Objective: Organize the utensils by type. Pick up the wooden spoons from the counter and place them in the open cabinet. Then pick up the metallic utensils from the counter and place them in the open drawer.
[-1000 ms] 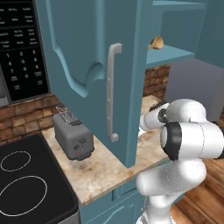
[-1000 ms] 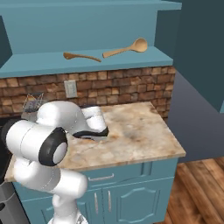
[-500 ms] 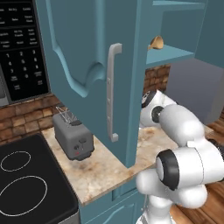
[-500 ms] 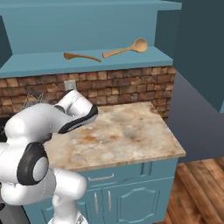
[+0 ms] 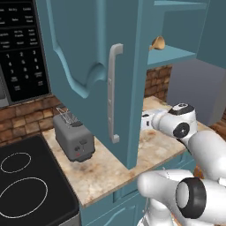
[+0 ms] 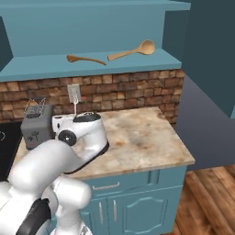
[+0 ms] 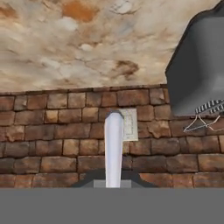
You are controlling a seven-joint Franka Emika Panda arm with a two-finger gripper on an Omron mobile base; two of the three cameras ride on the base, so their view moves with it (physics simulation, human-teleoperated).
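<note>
Gripper [image 7: 113, 183] clamps a thin silver utensil [image 7: 113, 146], pointing at twelve o'clock toward the brick wall (toaster [image 6: 36, 126] at two o'clock). Both wooden spoons [image 6: 131, 49] lie shelved; next, carry this to the drawer.

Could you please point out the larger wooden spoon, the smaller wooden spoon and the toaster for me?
larger wooden spoon [image 6: 131, 51], right base view, on its handle.
smaller wooden spoon [image 6: 86, 59], right base view, mid-handle.
toaster [image 5: 73, 139], left base view, on its side.

The claw's [image 7: 113, 186] fingertips are hidden behind the held silver utensil [image 7: 113, 148].
</note>
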